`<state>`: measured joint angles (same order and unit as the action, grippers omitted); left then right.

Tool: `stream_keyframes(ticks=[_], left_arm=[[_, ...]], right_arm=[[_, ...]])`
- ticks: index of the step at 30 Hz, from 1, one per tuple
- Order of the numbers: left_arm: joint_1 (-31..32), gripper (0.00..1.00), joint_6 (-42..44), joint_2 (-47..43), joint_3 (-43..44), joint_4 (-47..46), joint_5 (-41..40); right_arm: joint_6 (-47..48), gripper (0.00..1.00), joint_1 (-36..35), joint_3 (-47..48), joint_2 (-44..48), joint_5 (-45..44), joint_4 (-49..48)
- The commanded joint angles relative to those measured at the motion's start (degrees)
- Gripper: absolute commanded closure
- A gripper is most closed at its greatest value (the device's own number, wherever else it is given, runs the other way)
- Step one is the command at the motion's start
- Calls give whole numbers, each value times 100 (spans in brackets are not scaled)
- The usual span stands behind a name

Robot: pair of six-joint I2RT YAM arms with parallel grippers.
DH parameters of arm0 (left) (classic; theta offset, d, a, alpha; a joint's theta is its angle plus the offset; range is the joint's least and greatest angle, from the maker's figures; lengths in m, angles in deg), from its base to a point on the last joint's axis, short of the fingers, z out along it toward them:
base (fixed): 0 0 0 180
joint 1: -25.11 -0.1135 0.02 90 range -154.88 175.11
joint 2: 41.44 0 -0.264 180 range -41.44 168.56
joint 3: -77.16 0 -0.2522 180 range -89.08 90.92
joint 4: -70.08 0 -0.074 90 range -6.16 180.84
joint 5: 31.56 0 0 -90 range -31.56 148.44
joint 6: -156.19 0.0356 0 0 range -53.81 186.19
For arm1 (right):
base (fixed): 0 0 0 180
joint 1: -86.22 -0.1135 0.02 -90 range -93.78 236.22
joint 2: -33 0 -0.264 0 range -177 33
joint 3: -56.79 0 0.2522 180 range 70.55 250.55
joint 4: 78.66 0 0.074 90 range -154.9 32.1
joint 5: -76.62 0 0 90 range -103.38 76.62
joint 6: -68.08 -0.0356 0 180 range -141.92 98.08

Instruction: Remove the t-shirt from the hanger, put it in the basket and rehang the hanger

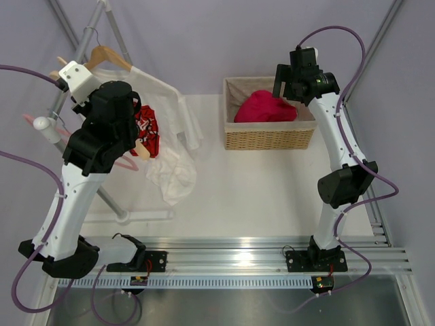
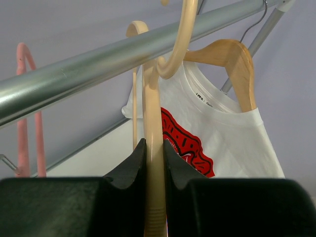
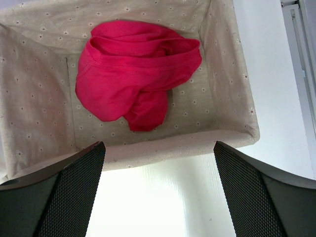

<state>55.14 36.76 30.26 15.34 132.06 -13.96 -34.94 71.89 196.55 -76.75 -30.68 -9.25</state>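
Right wrist view: the t-shirt (image 3: pixel 133 84) lies crumpled, alone in the lined basket (image 3: pixel 232 74) at the bench's far right, under the wide-open right pincer (image 3: pixel 158 148). The left pincer (image 2: pixel 154 158) clamps the hanger (image 2: pixel 153 113) at the rail (image 2: pixel 98 64). Removal looks complete.

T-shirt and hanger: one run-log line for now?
t-shirt: off, bunched in basket | hanger: clamped in left pincer, hook at rail | right pincer: open above basket

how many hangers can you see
3: the cream hanger in the left tool, the wooden hanger carrying the white shirt, the pink hanger further along the rail. More may be hidden.
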Motion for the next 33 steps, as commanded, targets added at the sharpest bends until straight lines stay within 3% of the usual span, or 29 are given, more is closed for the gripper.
stream_keyframes(ticks=[1, 11, 16, 18, 19, 22, 23, 25, 29, 32, 33], left_arm=[[-84, 100, -212, 10, -70, -393, -161], [-198, 100, -827, 2, -528, -173, 173], [-190, 62, -924, -139, -721, -191, 209], [-190, 52, -889, -200, -765, -217, 253], [-190, 35, -863, -218, -765, -226, 270], [-198, 17, -696, -262, -722, -322, 480], [-190, 7, -600, -279, -687, -401, 760], [-190, 1, 20, -419, -634, -943, 1330], [-190, 1, 421, -543, -511, -1518, 3857], [-94, 1, 193, -438, -501, -1475, 5118], [3, 1, 62, -438, -580, -1448, 5174]], right_arm=[[71, 0, 27, 206, 7, -10, 42], [80, 0, 26, 83, 182, -81, 111], [-78, 1, 26, -180, 445, -54, 244], [-96, 1, 26, -320, 525, -72, 244], [-96, 0, 35, -434, 604, -80, 226], [-131, 1, 26, -567, 692, -63, 244], [-140, 0, 26, -576, 718, -37, 261], [-149, 1, 26, -576, 806, 86, 314], [-271, 1, 18, -751, 1148, 253, 498], [-465, 0, 9, -1076, 1588, 280, 429], [-526, 1, 9, -1207, 1798, 332, 411]])
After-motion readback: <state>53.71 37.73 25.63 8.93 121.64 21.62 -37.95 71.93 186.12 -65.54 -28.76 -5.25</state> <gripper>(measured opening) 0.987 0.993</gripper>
